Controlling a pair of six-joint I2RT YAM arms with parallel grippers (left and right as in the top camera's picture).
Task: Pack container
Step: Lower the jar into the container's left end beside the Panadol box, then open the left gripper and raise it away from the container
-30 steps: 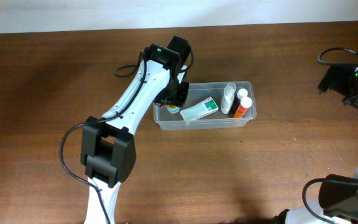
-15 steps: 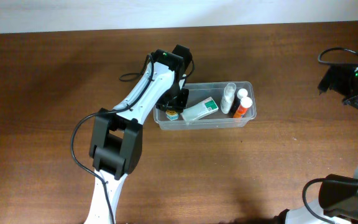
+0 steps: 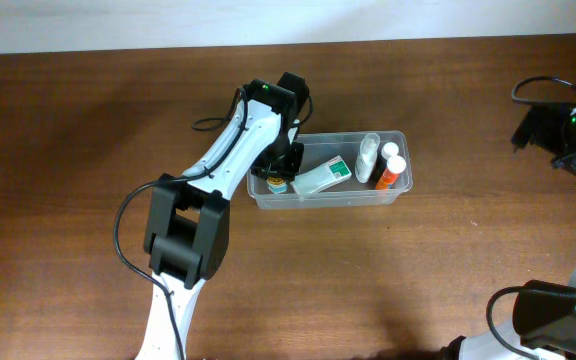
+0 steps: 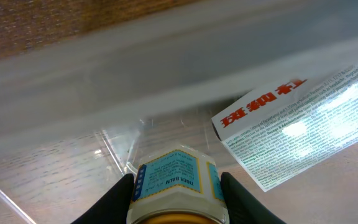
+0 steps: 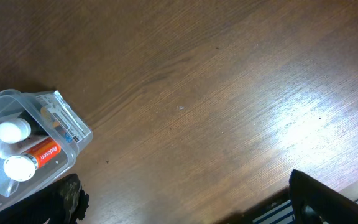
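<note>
The container [image 3: 400, 188] is a clear tub at the table's middle. Inside lie a white and green box [image 3: 321, 176], a small clear bottle [image 3: 368, 155] and an orange tube [image 3: 392, 172]. My left gripper [image 3: 279, 170] reaches into its left end. In the left wrist view both black fingers [image 4: 120, 196] press the sides of a small blue-labelled balm jar [image 4: 178, 180], held low over the container floor [image 4: 73, 180] beside the box [image 4: 297, 124]. My right gripper [image 5: 191, 205] stands wide open over bare table at the far right, holding nothing.
The right arm [image 3: 553, 125] with its cables sits at the table's far right edge. The right wrist view catches the container's near corner [image 5: 73, 134] and the orange tube [image 5: 42, 152]. A black cable [image 3: 203, 115] loops behind the left arm.
The left arm has lowered the jar into the container's left end. The right arm has not moved.
</note>
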